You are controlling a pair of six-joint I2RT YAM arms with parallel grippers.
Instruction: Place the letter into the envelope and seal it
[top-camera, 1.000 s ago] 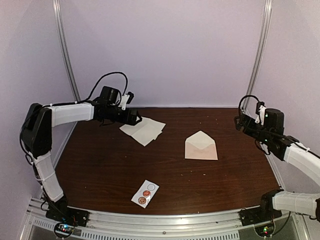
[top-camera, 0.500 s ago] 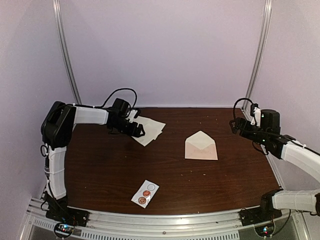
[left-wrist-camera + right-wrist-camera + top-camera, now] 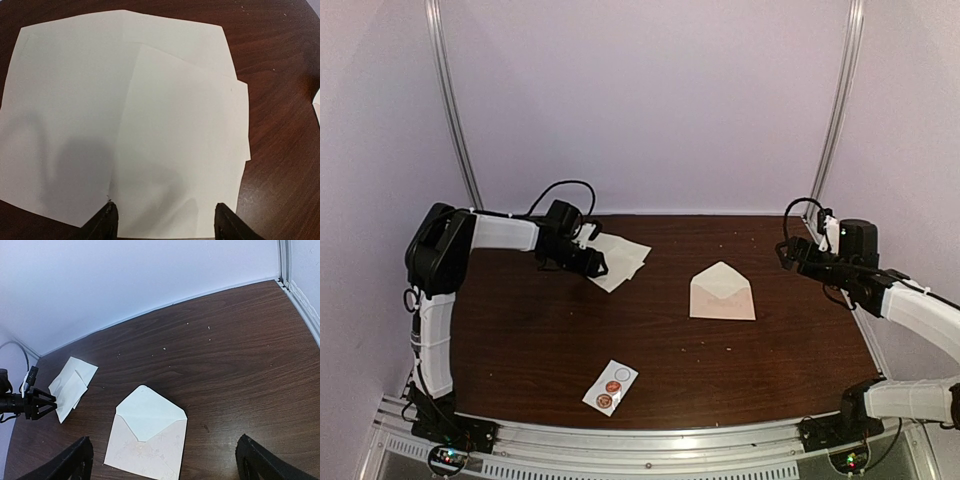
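Currently, L gripper point(image 3: 601, 265) is hovering low at the near edge of the cream paper sheets point(image 3: 623, 257), in the back-left area of the dark wood-grain table point(image 3: 540, 340). Its jaws are standing wide apart w/ nothing btwn them. In the L wrist view both fingertips point(image 3: 106, 223) are showing at frame bottom, w/ the sheet edge running across the gap. Contact w/ the paper: cannot tell.

Two sheets are lying flat and overlapping. In the L wrist view the upper sheet point(image 3: 185, 150) is covering the right-hand part of the lower sheet point(image 3: 65, 100) and is sitting slightly skewed to it.

The envelope point(image 3: 722, 302) is lying flat approx. at table ctr-right, well apart from the sheets. Its triangular flap is lying open, apex pointing toward the back wall. The R wrist view is showing a paler flap inside and a pinkish body.

R gripper point(image 3: 786, 252) is hanging in the air over the table's right side, off to the envelope's right and apart from it. Its jaws are spread wide, holding nothing. Both fingers point(image 3: 75, 462) are showing at the bottom corners of the R wrist view, w/ the envelope lying btwn them in frame.

A white sticker strip point(image 3: 610, 388) is lying near the front edge, left of ctr, well apart from the envelope. It is carrying two reddish round seals plus one empty circle.
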